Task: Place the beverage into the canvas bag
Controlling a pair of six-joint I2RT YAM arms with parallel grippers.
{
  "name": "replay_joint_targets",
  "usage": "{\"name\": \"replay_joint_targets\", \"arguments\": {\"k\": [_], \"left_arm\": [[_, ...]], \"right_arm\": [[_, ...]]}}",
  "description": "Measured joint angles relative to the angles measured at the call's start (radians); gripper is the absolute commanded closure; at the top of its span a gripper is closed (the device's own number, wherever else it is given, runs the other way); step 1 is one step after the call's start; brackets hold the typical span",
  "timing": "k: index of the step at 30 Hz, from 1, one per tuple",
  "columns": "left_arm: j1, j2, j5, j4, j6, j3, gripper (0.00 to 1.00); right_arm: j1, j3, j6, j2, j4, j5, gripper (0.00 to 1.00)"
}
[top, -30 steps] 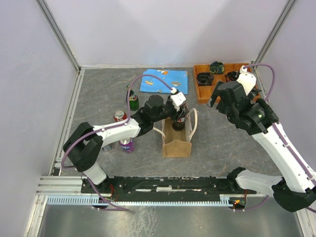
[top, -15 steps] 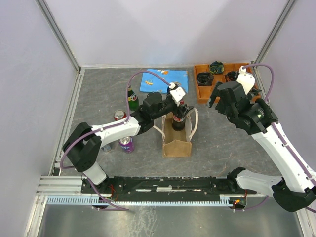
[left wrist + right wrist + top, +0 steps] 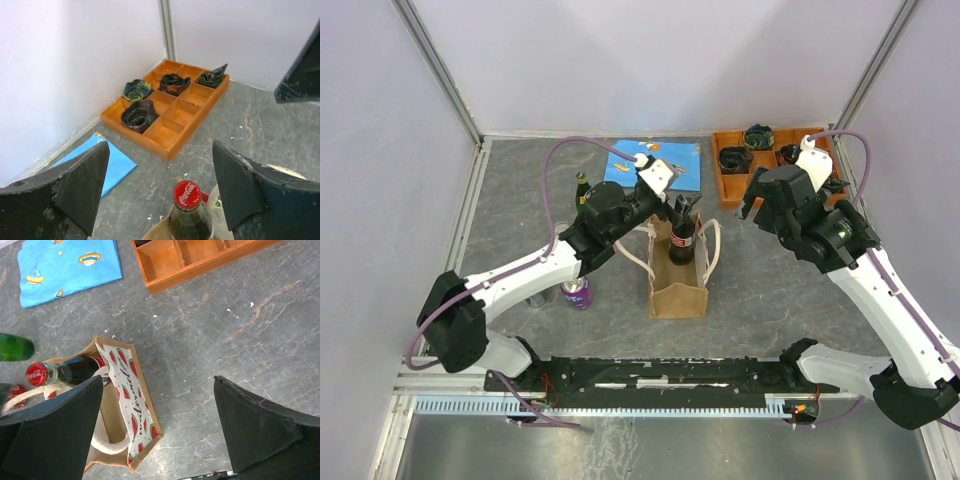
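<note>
beverage (image 3: 681, 240): sat inside the canvas bag (image 3: 678, 292) near the middle of the desk (image 3: 770, 290), dark body down in the bag, neck and red cap poking above the rim between the white rope handles (image 3: 713, 245). looked roughly upright from overhead; could not tell whether it leaned on a bag wall.

left end effector (image 3: 160, 150): hung just above the cap, fingers (image 3: 82, 190) spread wide apart on either side, touching neither bottle nor bag and holding nothing.

right end effector (image 3: 157, 385): hovered off to the right of the bag and apart from it, spread wide too, gripping nothing. looked down on the bag's printed side, white with red watermelon slices.

around the bag:
- green bottle (image 3: 583, 192): stood upright behind and to the left, close beside the left arm (image 3: 535, 265).
- purple can (image 3: 576, 292): stood left of the bag's near end, tucked against the left forearm.
- blue cloth (image 3: 620, 172): lay flat behind the bag near the back wall, cartoon prints up, partly covered in the overhead view by the left wrist.
- orange tray (image 3: 167, 131): sat in the back right corner, well apart from the bag, dark rolled items (image 3: 140, 114) in several compartments.

in the way: left arm stretched across the left half of the desk, over the can.
</note>
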Motion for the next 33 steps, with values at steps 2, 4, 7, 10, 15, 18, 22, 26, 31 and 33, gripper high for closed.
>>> {"name": "replay_joint_targets", "arguments": {"k": [2, 4, 7, 10, 15, 18, 22, 26, 31, 33], "left_arm": [[0.013, -0.030, -0.029, -0.014, -0.023, 0.000, 0.11], [0.039, -0.054, -0.050, -0.043, -0.049, 0.007, 0.11], [0.124, -0.074, -0.078, -0.122, -0.109, 0.047, 0.11], [0.256, -0.085, -0.116, -0.223, -0.168, 0.103, 0.11], [0.426, -0.099, -0.170, -0.336, -0.211, 0.120, 0.10], [0.462, -0.134, -0.183, -0.333, -0.212, 0.027, 0.10], [0.464, -0.170, -0.196, -0.285, -0.211, -0.143, 0.10], [0.467, -0.170, -0.195, -0.216, -0.210, -0.265, 0.08], [0.486, -0.113, -0.195, -0.086, -0.209, -0.307, 0.08], [0.496, -0.072, -0.194, -0.034, -0.209, -0.307, 0.07]], "right_arm": [[0.000, -0.002, 0.000, 0.000, 0.001, -0.006, 0.01], [0.000, -0.003, 0.000, 0.000, 0.002, -0.008, 0.01], [0.000, -0.006, 0.000, 0.000, 0.005, -0.013, 0.01], [0.000, -0.014, 0.000, 0.000, 0.007, -0.015, 0.01], [0.000, -0.026, 0.000, 0.000, 0.016, -0.029, 0.01], [0.000, -0.033, 0.001, 0.000, 0.019, -0.040, 0.01], [0.000, -0.035, 0.007, 0.000, 0.026, -0.057, 0.01], [0.000, -0.037, 0.010, 0.001, 0.038, -0.071, 0.01], [0.000, -0.037, 0.015, 0.008, 0.040, -0.085, 0.01], [0.000, -0.037, 0.016, 0.016, 0.042, -0.092, 0.01]]}}
